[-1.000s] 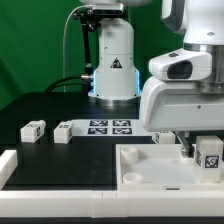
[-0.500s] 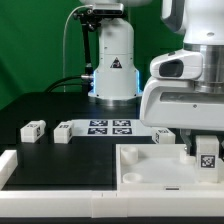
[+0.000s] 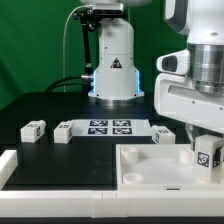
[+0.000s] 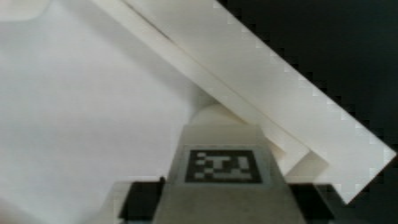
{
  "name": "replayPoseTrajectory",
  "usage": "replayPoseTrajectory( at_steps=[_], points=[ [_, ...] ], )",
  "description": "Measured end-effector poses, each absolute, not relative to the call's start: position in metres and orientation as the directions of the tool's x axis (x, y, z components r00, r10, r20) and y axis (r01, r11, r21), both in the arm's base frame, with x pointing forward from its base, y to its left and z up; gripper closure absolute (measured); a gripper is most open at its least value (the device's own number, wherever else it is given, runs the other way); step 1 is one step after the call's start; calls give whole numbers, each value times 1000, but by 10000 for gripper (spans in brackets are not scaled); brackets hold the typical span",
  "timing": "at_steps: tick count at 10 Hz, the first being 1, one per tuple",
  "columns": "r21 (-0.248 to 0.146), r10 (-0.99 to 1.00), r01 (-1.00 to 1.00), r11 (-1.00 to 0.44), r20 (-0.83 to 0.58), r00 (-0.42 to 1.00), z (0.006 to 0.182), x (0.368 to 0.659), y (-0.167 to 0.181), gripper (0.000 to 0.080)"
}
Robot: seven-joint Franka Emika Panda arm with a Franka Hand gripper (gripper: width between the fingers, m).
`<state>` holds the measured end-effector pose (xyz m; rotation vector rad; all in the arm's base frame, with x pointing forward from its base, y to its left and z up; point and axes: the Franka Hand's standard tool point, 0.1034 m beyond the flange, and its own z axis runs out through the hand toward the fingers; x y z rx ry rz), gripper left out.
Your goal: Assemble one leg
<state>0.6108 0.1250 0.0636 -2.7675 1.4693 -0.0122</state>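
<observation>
My gripper (image 3: pixel 204 140) is shut on a leg (image 3: pixel 208 151), a small white block with a black-and-white tag. It holds the leg upright over the near corner of the large white panel (image 3: pixel 150 166), at the exterior view's right. In the wrist view the leg (image 4: pixel 226 150) sits between my dark fingers (image 4: pixel 146 200), just above the panel floor (image 4: pixel 89 100) and close to its raised rim (image 4: pixel 249 70). Whether the leg touches the panel is unclear. Three other legs lie on the black table: two at the left (image 3: pixel 33 129) (image 3: pixel 65 130) and one behind the panel (image 3: pixel 165 134).
The marker board (image 3: pixel 110 126) lies flat at the table's middle, in front of the robot base (image 3: pixel 113 70). A white raised rail (image 3: pixel 8 165) runs along the near left edge. The arm's body fills the upper right.
The wrist has turned, turning the held leg with it over the panel's corner. The loose legs have not moved.
</observation>
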Motion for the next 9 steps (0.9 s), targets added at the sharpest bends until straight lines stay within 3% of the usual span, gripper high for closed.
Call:
replayPoseTrajectory(
  at_steps=[3,7,9],
  points=[
    [-12,-983,-983,-182,-8,183,64,611,127,506],
    [-4,-967,-967,255,-17,-254,64,610,127,506],
    [-5,-956,-956,293,-20,-293,64,610,127,506]
  ],
)
